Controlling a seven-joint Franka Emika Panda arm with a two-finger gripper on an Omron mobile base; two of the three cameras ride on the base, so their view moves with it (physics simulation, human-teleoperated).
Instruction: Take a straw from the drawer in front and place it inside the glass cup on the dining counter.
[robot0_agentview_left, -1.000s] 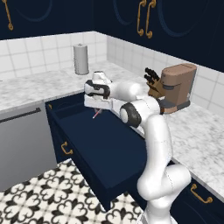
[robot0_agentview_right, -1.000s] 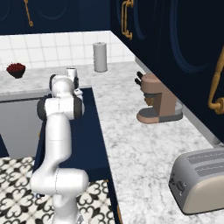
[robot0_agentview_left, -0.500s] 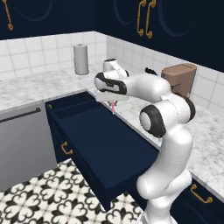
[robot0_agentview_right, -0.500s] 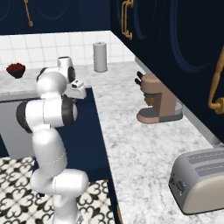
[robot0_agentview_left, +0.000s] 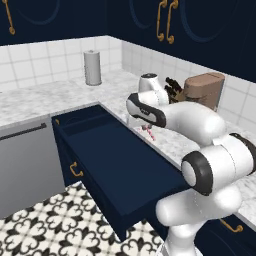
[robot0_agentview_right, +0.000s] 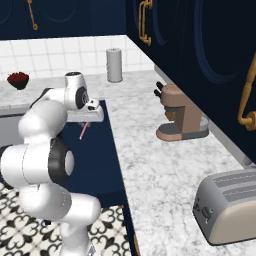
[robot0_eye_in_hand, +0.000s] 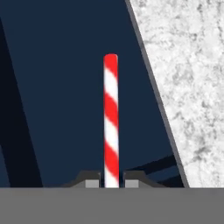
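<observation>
While I hold position over the open drawer (robot0_agentview_left: 115, 165), I count one of it: a wide, deep navy box pulled out from under the marble worktop (robot0_agentview_right: 165, 165), stiff and heavy, nothing I need to grip now. One coffee machine (robot0_agentview_right: 180, 114) stands on that worktop at about two o'clock from the arm in the right base view, one toaster (robot0_agentview_right: 227, 205) at four o'clock, one paper roll (robot0_agentview_right: 114, 65) at twelve. I see one gripper (robot0_eye_in_hand: 111, 183), clenched on the single straw (robot0_eye_in_hand: 111, 118), both tips pressed against its near end. The straw points to twelve o'clock in the hand view, hanging above the drawer's dark interior just beside the worktop edge. I judge it very light, thin and smooth, so it could swivel or slip; pinching near one end, as now, leaves the long free end to drop into a cup.
</observation>
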